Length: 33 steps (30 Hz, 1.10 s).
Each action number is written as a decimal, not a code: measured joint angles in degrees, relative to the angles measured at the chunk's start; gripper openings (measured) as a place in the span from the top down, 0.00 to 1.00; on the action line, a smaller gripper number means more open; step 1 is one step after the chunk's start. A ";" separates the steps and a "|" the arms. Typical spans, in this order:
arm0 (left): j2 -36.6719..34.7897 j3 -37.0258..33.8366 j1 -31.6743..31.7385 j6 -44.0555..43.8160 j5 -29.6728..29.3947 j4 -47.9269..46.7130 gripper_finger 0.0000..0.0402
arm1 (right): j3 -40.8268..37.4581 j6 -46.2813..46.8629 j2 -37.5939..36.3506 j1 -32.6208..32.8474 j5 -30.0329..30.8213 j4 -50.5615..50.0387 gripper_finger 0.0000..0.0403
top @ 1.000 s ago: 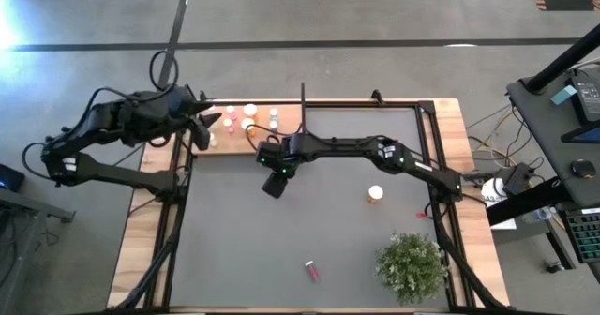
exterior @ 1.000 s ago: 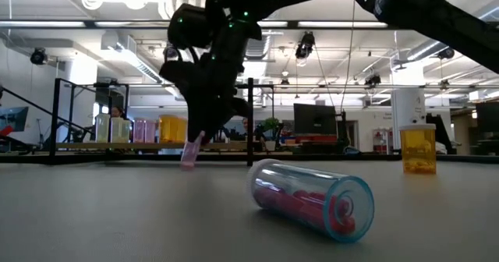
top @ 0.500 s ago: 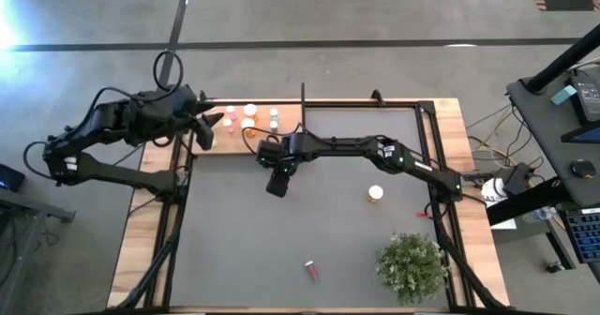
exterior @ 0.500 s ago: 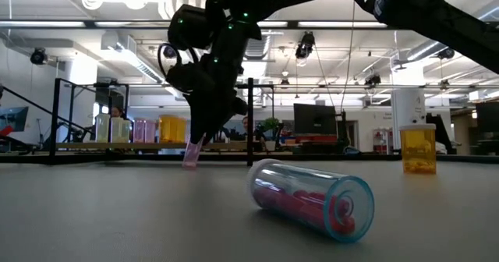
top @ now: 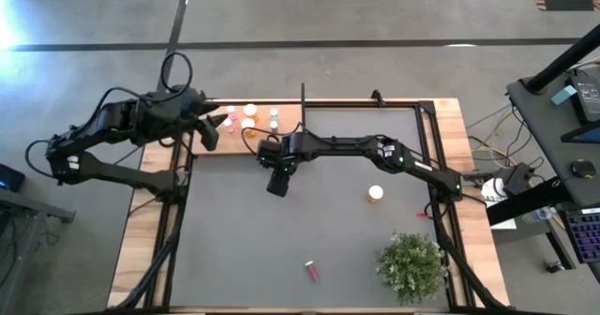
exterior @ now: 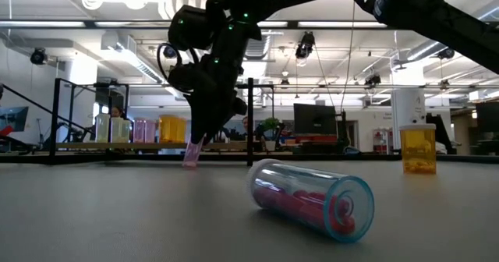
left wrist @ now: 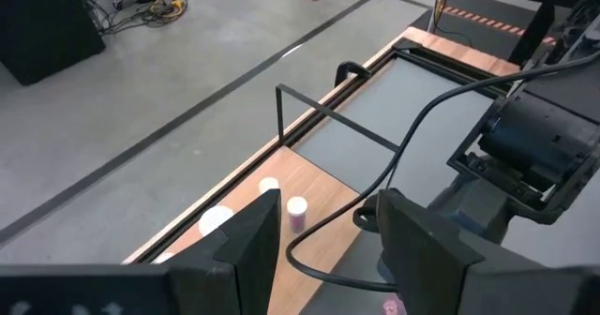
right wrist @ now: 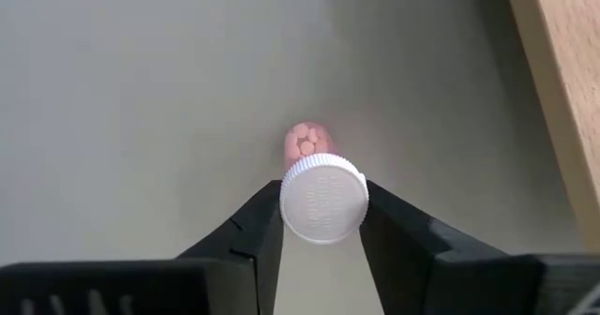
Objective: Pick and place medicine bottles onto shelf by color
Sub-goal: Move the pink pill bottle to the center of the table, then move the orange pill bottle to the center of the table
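While I am watching from the overhead camera, the right gripper [top: 275, 186] is hovering low over the dark tabletop [top: 309, 221], just near of the light-wood shelf [top: 281, 127] at the far left. Its wrist camera is showing both fingers [right wrist: 258, 226] pressing against the white cap of a pink bottle [right wrist: 322, 195], so it is gripping that bottle, tilted, bottom end at the table surface. Several capped bottles [top: 249, 111] are standing on the shelf already. An orange bottle [top: 375, 194] is standing upright on the right, a red bottle [top: 311, 271] is lying on its side nearer me, and a bushy plant [top: 411, 266] is sitting near right. The left gripper [top: 214, 130] is waiting over the shelf's left end, fingers parted around nothing.
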 joint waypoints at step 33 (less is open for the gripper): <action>-2.01 -0.04 0.04 0.22 -0.06 -0.11 0.60 | 1.88 6.43 -7.91 0.71 -0.07 -16.54 0.52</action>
